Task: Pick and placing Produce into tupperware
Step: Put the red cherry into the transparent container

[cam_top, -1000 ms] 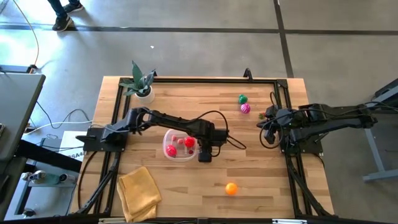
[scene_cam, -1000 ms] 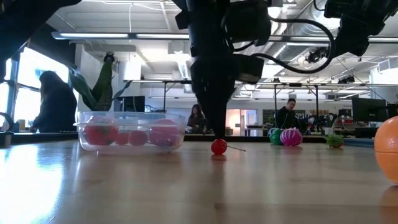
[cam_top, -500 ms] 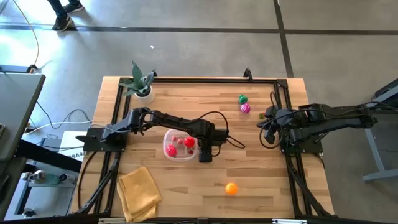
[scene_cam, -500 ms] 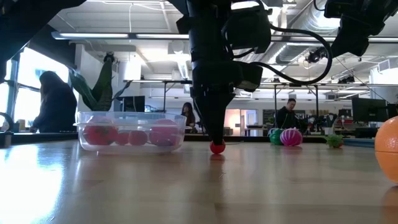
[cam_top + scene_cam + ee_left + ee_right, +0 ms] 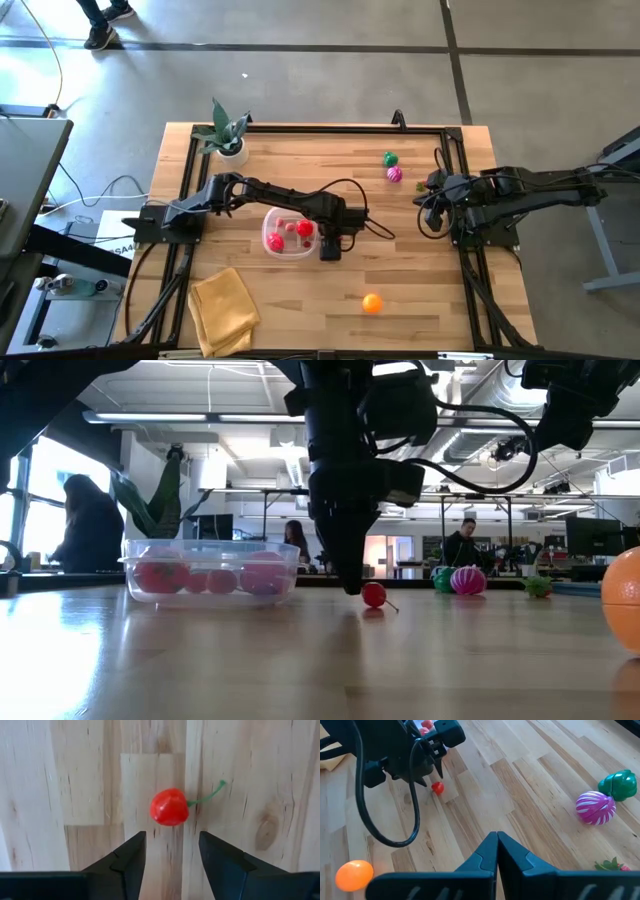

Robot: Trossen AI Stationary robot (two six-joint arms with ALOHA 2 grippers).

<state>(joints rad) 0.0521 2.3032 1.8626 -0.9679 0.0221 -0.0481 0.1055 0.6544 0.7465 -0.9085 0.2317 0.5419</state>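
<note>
A small red cherry with a green stem lies on the wood just right of the tupperware, a clear tub holding red and pink produce. My left gripper points straight down beside the cherry, open and clear of it. In the low view the cherry rests on the table right of the fingertips. In the high view the gripper hides it. My right gripper waits shut, raised at the table's right side.
A green piece and a magenta one lie at the far right. An orange ball sits near the front edge. A folded yellow cloth lies at the front left, and a potted plant stands at the far left.
The cherry was under my left gripper's fingertips half a second ago. It has since rolled a little toward the table's right edge and lies free beside them, stem still pointing right. The arm has come down slightly, its fingers opening a little.
</note>
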